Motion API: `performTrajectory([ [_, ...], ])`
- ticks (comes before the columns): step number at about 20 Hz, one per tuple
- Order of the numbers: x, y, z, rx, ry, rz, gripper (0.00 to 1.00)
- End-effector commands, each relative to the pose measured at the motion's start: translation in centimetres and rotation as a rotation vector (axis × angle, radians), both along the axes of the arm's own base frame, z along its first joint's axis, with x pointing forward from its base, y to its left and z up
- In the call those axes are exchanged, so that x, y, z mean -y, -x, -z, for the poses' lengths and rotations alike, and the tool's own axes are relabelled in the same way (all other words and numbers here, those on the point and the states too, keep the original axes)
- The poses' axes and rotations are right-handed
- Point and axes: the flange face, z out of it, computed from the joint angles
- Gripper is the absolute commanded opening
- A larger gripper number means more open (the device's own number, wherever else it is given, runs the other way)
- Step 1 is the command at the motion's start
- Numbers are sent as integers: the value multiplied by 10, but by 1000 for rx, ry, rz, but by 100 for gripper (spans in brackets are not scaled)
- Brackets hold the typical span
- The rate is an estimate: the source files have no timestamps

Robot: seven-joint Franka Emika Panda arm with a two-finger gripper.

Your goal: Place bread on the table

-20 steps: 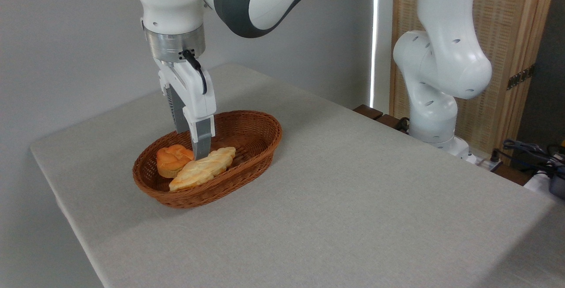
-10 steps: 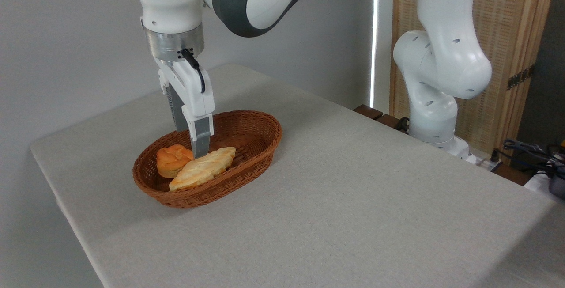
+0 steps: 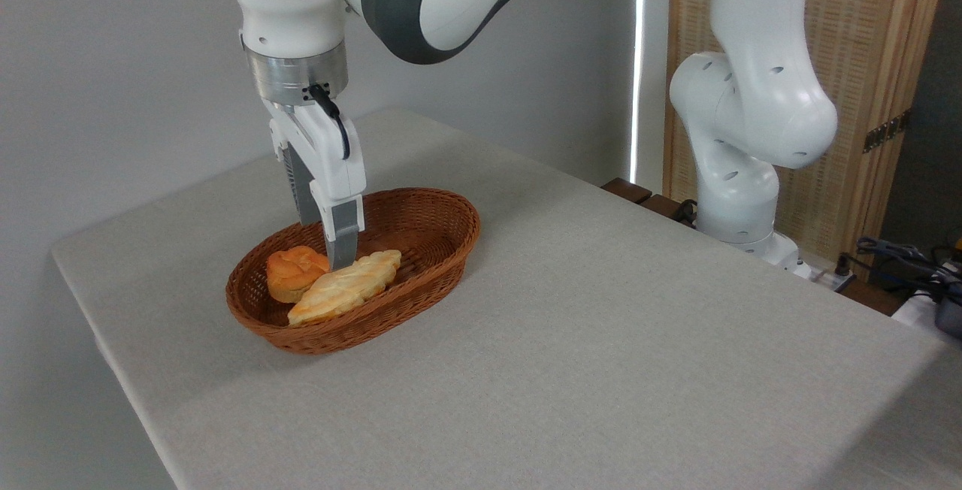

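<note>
As the gripper (image 3: 328, 249) holds still above the basket (image 3: 421, 279), we find the bread (image 3: 291, 270) at its left end, ungrasped, beside the pale loaf (image 3: 349, 285). Jaws appear parted, holding nothing. The surface (image 3: 601, 340) receives no bread yet.

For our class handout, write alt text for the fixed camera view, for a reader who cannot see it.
A white robot arm holds its end effector still above a brown wicker basket on a grey-beige table, just above a round orange-brown bread bun. A paler, longer loaf lies beside the bun in the basket; nothing is gripped yet.
</note>
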Motion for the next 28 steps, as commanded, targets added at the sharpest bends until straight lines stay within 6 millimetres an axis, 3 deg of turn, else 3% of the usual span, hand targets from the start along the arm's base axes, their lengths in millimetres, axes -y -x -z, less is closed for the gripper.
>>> performTrajectory([
  [1,-4,-3,-3,6,7,-12,100],
  [28,-10,-7,-9,18,8,-30,100],
])
